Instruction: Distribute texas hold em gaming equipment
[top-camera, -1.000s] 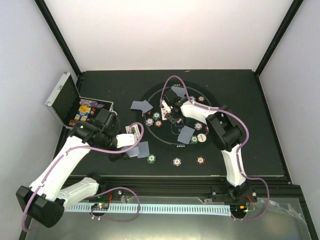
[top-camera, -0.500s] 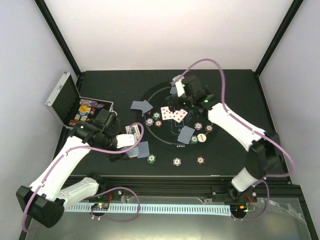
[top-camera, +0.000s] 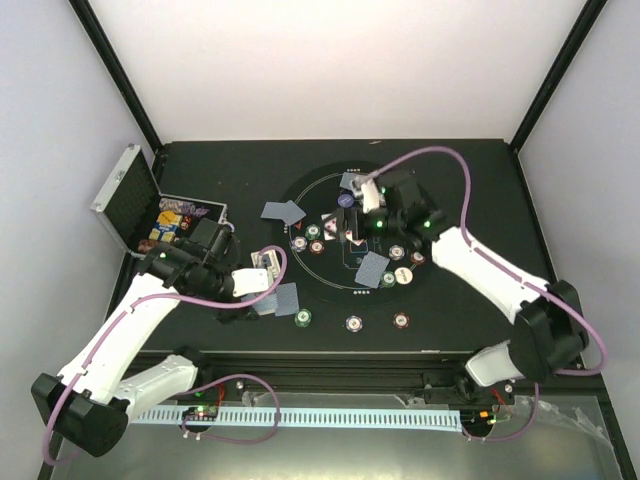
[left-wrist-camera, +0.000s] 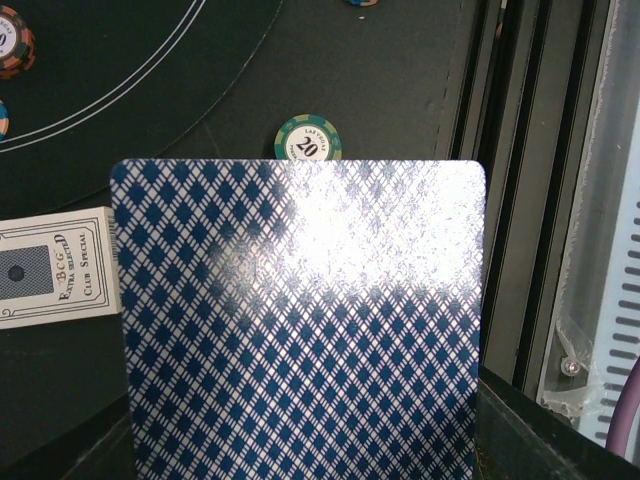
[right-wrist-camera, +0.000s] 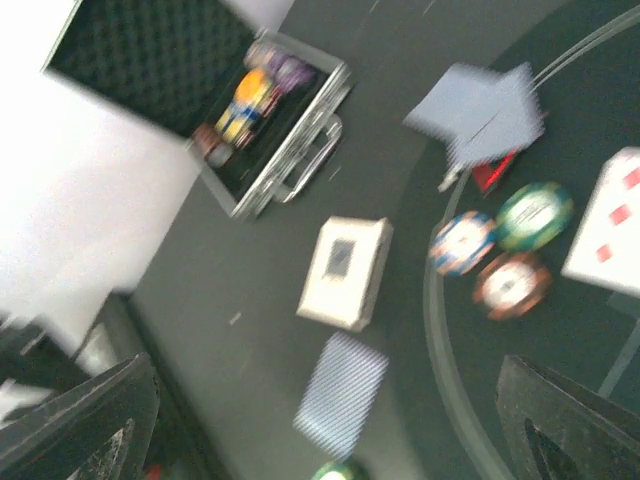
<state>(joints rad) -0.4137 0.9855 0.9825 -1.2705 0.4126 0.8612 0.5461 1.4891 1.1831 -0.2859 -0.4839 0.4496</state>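
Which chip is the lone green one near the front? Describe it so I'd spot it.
Start at the round black mat mid-table. Off it, toward the near edge, lie a red-brown chip, a pale chip and, leftmost beside the blue-backed card, the green chip. Only it is green, marked 20.

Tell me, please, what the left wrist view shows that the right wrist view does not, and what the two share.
Only the left wrist view: the metal rails, and the "20" readable on the green chip. Only the right wrist view: the open silver case holding chips, two overlapping face-down cards, the red triangle marker, three chips together and a face-up card. Both: the white card box, the blue-patterned playing card and the white-lined black mat.
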